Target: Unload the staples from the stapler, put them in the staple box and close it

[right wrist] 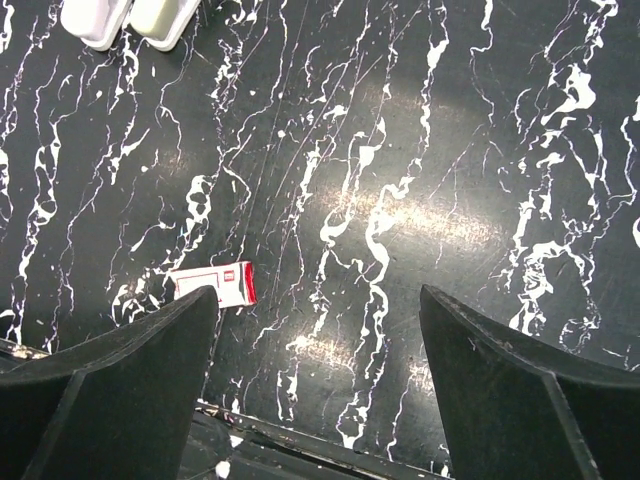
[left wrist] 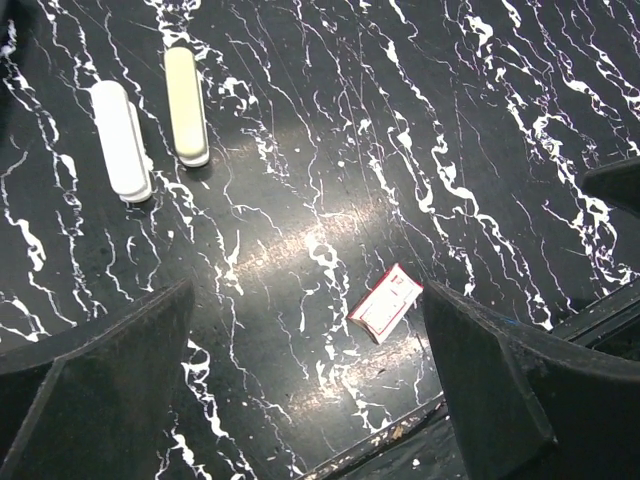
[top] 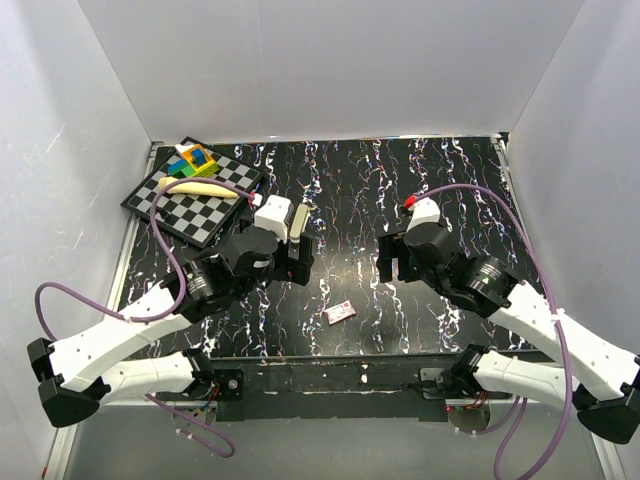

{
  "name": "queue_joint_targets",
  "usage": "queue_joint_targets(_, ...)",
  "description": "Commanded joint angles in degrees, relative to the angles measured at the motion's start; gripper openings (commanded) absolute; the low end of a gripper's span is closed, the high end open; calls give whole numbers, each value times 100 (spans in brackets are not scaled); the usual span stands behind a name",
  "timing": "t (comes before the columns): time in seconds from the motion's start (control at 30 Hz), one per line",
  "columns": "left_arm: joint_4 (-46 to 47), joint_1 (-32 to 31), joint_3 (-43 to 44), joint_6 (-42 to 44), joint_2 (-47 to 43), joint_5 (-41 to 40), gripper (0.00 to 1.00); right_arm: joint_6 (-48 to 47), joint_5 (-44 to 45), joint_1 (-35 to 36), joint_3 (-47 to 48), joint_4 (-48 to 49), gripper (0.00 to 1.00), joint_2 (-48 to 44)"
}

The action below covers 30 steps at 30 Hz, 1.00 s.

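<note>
From above, we see the left pincer [top: 298, 258] and right pincer [top: 392, 258] spread wide and empty over the bench [top: 450, 180], open room between them, the stapler [top: 298, 225] just beyond the left one. The left wrist view shows its 2 bars [left wrist: 186, 105], white and cream, side by side, long axes pointing away from the near edge. The right wrist view shows a small box [right wrist: 215, 283] near that edge.

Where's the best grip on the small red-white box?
Probably take the box from straight above, jaws closing on its two long edges. It lies flat on the table, free on all sides, and looks too low for a side approach.
</note>
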Motion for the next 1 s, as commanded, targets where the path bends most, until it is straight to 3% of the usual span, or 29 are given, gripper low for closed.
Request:
queue_joint_targets(0.0,-86,-23,318,316,-241,-262,98,-373,131,-31,402,-171,90,-131)
queue_joint_targets(0.47,265,-23,741,1028,-258,-509,98,-452,1089,-31,1018,-690,92,-280)
queue_joint_targets(0.97,511,-23,706,1239,-285,-676,98,-637,1046,-31,1360,-699,94,-175)
